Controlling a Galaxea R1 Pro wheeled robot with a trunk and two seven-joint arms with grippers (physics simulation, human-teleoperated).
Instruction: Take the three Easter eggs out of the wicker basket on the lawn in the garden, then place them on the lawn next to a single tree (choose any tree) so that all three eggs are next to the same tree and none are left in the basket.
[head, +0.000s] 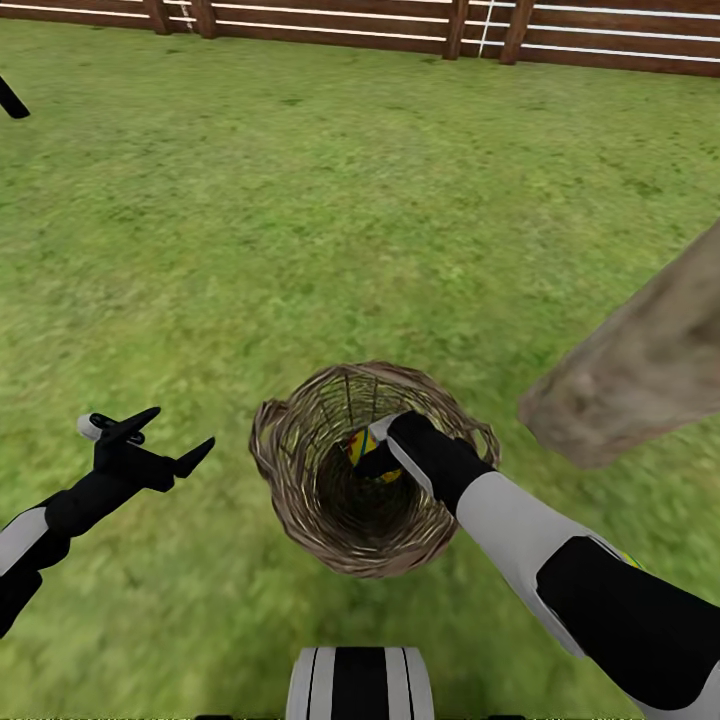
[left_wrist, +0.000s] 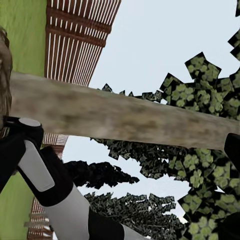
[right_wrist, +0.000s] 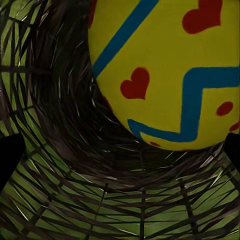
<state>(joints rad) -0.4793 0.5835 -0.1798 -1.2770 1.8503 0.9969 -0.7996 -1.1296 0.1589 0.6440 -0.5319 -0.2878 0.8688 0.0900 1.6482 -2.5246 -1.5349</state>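
The wicker basket (head: 300, 470) stands on the lawn (head: 300, 220) just in front of me. My right gripper (head: 372, 458) reaches down into it from the right. One yellow Easter egg (head: 360, 446) with a blue zigzag shows beside the wrist. In the right wrist view that egg (right_wrist: 170, 75) looms close, with red hearts and dots, resting against the woven wall (right_wrist: 60, 125). The dark fingertips (right_wrist: 7, 157) stand wide apart at the frame edges, open. Another egg peeks out past my right forearm. My left gripper (head: 172, 437) hovers open over grass left of the basket. The thick tree trunk (head: 640, 370) rises right of the basket.
A brown slat fence (head: 400, 30) closes off the lawn at the back. In the left wrist view the trunk (left_wrist: 125, 115) crosses the picture, with my right forearm (left_wrist: 40, 175) in front, and fence slats (left_wrist: 75, 40) and dark foliage (left_wrist: 200, 165) behind it. Open grass lies all around the basket.
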